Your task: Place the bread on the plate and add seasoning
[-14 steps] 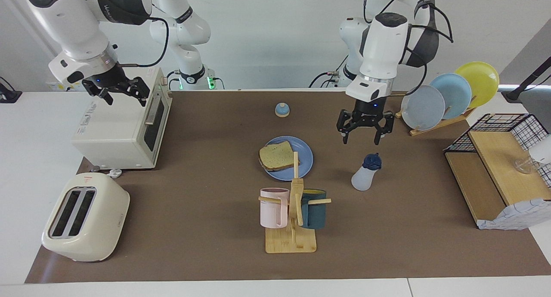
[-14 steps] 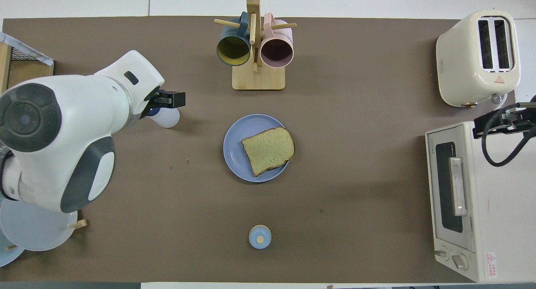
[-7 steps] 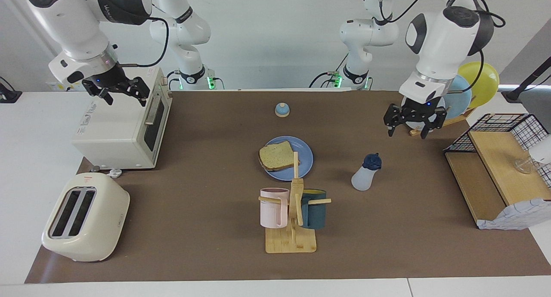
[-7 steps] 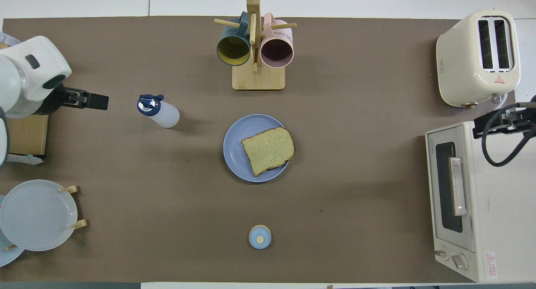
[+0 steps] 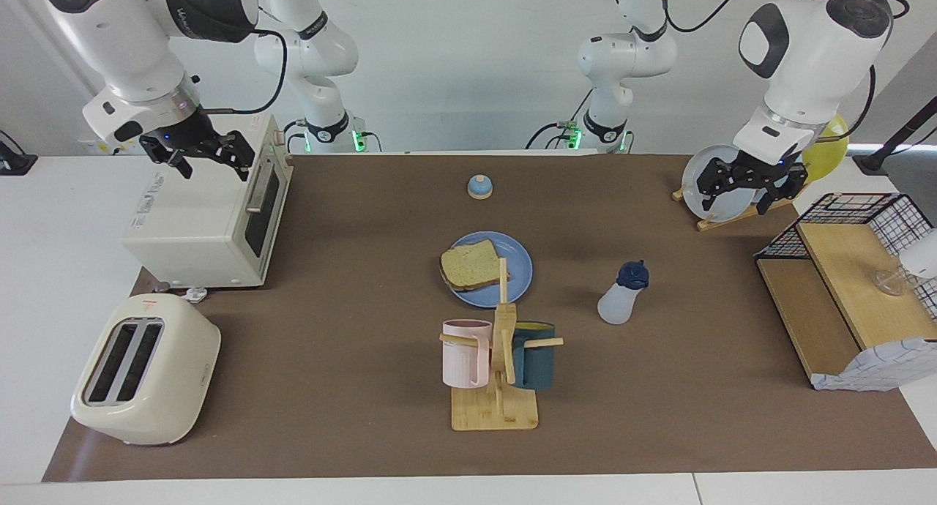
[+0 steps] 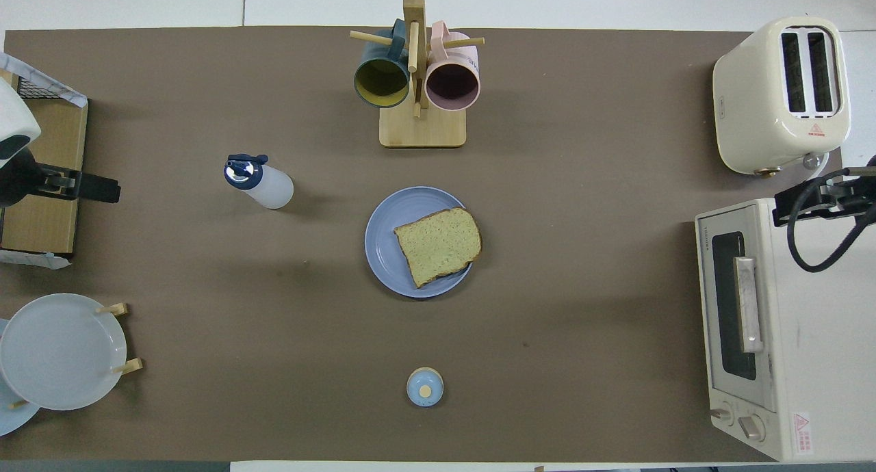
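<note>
The seasoning (image 5: 623, 294), a translucent white bottle with a navy cap, stands well apart from the left gripper (image 5: 751, 186), whose fingers are spread and empty.

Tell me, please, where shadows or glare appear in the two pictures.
Overhead view: the seasoning bottle and the plate cast soft, faint shadows on the brown mat; no harsh glare. Facing view: even light, a soft shadow beside the toaster, and everything appears sharp.
</note>
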Motion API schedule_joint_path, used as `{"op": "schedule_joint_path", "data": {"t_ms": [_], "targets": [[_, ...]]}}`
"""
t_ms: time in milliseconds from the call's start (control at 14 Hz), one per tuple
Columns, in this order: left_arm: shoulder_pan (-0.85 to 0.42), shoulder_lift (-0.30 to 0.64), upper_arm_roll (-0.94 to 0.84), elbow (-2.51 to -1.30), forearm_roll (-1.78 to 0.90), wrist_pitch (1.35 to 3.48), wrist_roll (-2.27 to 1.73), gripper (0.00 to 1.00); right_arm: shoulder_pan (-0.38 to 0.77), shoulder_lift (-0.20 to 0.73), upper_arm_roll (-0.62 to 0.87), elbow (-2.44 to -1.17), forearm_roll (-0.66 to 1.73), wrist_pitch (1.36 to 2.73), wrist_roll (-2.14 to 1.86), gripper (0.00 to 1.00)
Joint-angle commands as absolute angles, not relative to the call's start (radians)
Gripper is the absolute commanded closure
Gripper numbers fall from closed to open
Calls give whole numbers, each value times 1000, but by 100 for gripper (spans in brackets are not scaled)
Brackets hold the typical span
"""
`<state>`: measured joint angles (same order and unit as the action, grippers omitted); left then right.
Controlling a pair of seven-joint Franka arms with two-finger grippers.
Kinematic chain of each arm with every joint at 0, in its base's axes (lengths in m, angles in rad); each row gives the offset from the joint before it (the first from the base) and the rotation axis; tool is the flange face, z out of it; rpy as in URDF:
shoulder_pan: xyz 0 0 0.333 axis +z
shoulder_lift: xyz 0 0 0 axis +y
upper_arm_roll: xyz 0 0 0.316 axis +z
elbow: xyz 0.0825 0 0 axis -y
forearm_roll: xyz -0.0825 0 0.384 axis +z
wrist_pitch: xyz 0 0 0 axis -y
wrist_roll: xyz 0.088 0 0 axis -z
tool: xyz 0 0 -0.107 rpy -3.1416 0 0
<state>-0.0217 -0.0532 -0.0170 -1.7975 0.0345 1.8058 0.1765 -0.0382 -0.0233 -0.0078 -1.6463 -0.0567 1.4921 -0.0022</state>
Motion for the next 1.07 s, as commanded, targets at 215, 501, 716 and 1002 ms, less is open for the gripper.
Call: {"op": "schedule_joint_path", "data": {"t_ms": [215, 501, 716, 1002], "targets": [[-20, -64, -17, -1703, -32, 1642, 169, 0, -52, -29, 2, -1647, -51, 1489, -20, 0], [-81, -58, 24, -1612, -57, 1470, 98, 0, -52, -29, 2, -1647, -51, 1489, -20, 0], [-86, -45, 25, -1597, -45, 1456, 98, 0, -52, -29, 2, -1647, -51, 1489, -20, 0], [-84, -25, 24, -1592, -25, 1500, 103, 0, -52, -29, 2, -1647, -51, 1489, -20, 0]]}}
